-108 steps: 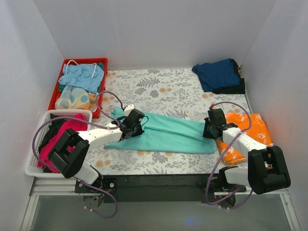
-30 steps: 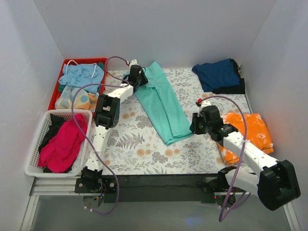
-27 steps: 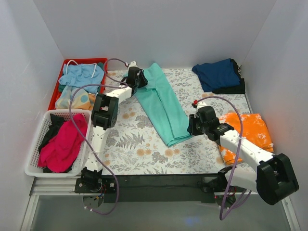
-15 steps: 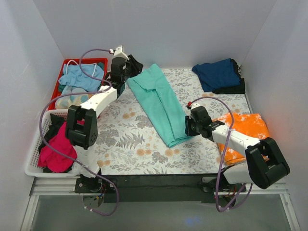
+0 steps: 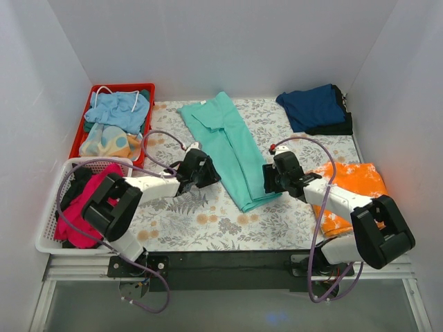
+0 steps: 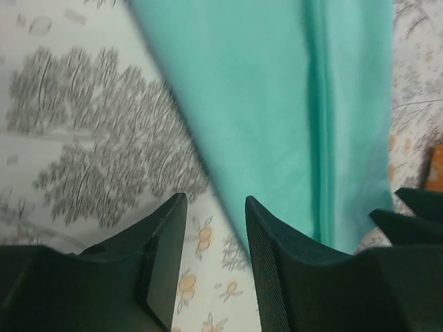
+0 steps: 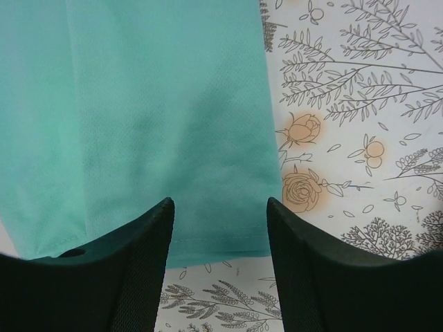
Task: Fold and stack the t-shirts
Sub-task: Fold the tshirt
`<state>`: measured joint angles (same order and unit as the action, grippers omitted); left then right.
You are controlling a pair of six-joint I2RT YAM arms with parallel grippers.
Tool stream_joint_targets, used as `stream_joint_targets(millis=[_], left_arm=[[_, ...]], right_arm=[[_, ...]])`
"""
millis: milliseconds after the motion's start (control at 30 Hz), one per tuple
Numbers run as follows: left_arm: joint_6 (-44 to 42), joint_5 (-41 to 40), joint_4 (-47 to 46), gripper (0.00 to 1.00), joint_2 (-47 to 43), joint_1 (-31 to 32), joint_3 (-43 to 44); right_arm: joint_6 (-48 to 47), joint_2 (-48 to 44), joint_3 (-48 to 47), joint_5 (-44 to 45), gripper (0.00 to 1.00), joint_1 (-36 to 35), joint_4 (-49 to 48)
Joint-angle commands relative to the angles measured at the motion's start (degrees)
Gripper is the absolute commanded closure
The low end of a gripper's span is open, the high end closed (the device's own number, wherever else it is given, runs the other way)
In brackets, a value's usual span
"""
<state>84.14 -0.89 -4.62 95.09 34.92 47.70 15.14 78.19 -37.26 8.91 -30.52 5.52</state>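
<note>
The teal-green t-shirt [image 5: 230, 146] lies folded into a long narrow strip, slanting from the far centre to the middle of the table. My left gripper [image 5: 210, 172] is open and empty just left of the strip's near half; in its wrist view the shirt [image 6: 277, 104] fills the upper right. My right gripper [image 5: 268, 181] is open and empty at the strip's near right corner, over its hem [image 7: 208, 252]. A navy t-shirt [image 5: 313, 106] lies folded at the far right. An orange-and-white mottled t-shirt [image 5: 354, 187] lies folded at the right. A magenta t-shirt [image 5: 86, 206] lies in the white basket.
A red crate [image 5: 81, 131] at the far left holds light blue and pastel cloths. A white basket [image 5: 48, 228] at the near left holds dark and magenta cloth. A flowered cloth [image 5: 201, 221] covers the table. White walls close in on three sides.
The teal shirt was swung from lying across the table to slanting away from me, then let go. My left gripper came back from the far left to the strip's left side. My right gripper edged left.
</note>
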Motion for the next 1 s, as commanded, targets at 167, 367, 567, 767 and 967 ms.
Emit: stream_joint_targets(millis=[167, 367, 567, 767, 967], left_arm=[[12.6, -9.0, 4.4, 0.61, -9.6, 10.4, -4.6], [18.5, -10.7, 6.7, 0.61, -6.3, 14.9, -3.9], [23.1, -11.5, 6.6, 0.61, -4.1, 19.0, -4.9], [23.4, -8.3, 0.6, 0.60, 0.1, 20.1, -4.6], [23.5, -6.5, -0.7, 0.59, 2.6, 20.1, -4.1]], right_arm=[[-0.7, -1.9, 0.0, 2.9, 0.38, -0.4, -2.2], [-0.7, -1.6, 0.8, 3.4, 0.37, -0.4, -2.2], [-1.2, -1.1, 1.1, 3.5, 0.37, -0.4, -2.2], [-1.3, 0.3, 1.7, 3.3, 0.37, -0.4, -3.1], [-1.4, 2.2, 2.4, 2.6, 0.37, -0.4, -4.7]])
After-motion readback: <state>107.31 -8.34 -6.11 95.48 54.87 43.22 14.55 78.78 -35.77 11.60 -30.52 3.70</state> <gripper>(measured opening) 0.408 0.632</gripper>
